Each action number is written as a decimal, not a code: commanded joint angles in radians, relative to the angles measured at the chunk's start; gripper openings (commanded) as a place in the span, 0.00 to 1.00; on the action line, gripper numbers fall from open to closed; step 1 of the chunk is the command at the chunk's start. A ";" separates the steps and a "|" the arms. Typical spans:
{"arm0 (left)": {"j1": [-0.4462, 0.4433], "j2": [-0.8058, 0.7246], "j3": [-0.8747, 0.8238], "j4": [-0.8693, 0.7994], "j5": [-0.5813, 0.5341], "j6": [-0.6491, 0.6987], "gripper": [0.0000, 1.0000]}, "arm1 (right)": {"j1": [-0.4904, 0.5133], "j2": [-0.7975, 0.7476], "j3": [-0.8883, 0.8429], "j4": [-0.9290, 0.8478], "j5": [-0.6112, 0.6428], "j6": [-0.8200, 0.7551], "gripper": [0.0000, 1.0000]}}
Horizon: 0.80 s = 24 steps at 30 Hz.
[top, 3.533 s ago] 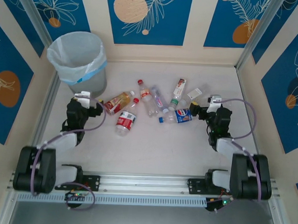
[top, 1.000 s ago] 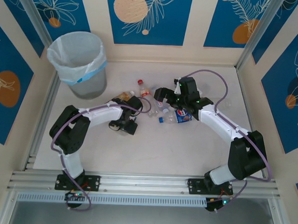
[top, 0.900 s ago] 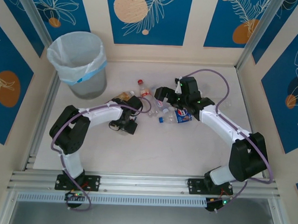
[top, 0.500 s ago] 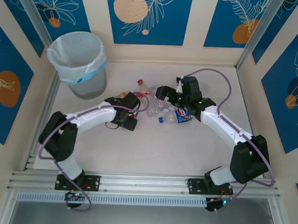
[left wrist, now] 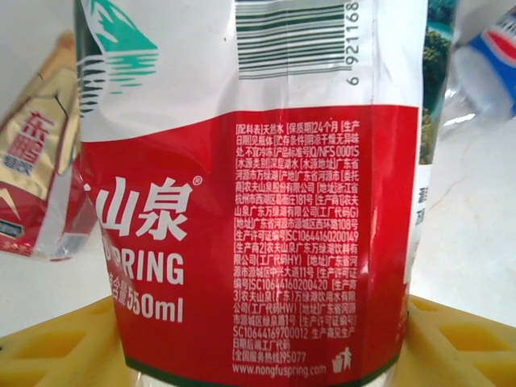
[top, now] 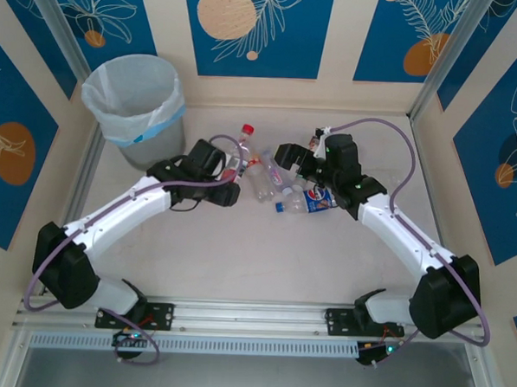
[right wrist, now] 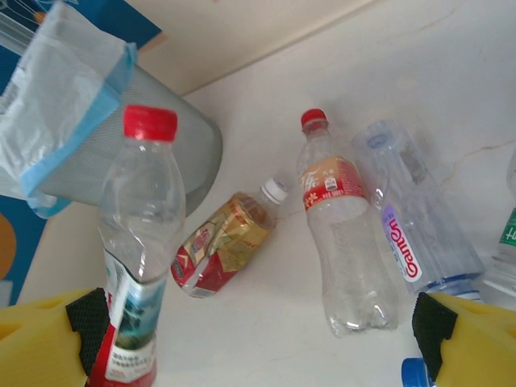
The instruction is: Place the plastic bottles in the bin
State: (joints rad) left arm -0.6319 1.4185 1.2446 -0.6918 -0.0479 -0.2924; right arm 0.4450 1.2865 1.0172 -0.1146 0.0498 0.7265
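My left gripper (top: 227,176) is shut on a clear bottle with a red-and-white label (left wrist: 258,201) and a red cap (top: 247,130), held upright above the table. In the right wrist view this held bottle (right wrist: 141,234) stands at the left. My right gripper (top: 283,158) is open over the pile, nothing between its yellow fingers (right wrist: 36,343). On the table lie a crushed amber bottle (right wrist: 222,246), a red-capped bottle (right wrist: 339,218), a clear purple-labelled bottle (right wrist: 419,218) and a blue-labelled bottle (top: 317,197). The grey bin (top: 137,109) with its white-and-blue bag stands at the back left.
A blue-capped bottle lies in the pile. Blue-patterned walls and metal posts close in the table at the back and sides. The bin's grey wall (right wrist: 173,149) rises just behind the held bottle.
The left gripper has closed on the red-labelled bottle and lifted it upright. The right gripper has edged slightly back over the pile.
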 commanded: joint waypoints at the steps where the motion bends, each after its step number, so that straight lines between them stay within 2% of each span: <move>1: 0.041 -0.037 0.092 -0.032 0.084 0.005 0.69 | -0.002 -0.044 -0.021 0.052 0.019 0.020 1.00; 5: 0.099 -0.055 0.159 -0.022 0.110 0.001 0.69 | -0.002 -0.063 -0.047 0.081 0.019 0.028 1.00; 10: 0.175 -0.078 0.247 -0.029 0.029 0.042 0.71 | -0.003 -0.063 -0.062 0.104 0.010 0.040 1.00; 16: 0.375 -0.091 0.312 0.048 0.016 0.043 0.73 | -0.002 -0.052 -0.065 0.113 0.006 0.045 1.00; 20: 0.492 -0.020 0.401 0.100 0.017 0.077 0.73 | -0.002 -0.042 -0.054 0.110 -0.010 0.045 0.99; 24: 0.574 0.094 0.509 0.104 -0.002 0.117 0.73 | -0.002 -0.041 -0.055 0.102 -0.012 0.046 1.00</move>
State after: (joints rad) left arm -0.0998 1.4513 1.6939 -0.6228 -0.0326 -0.2249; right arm 0.4450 1.2419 0.9657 -0.0189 0.0479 0.7593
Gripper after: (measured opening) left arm 0.736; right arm 0.995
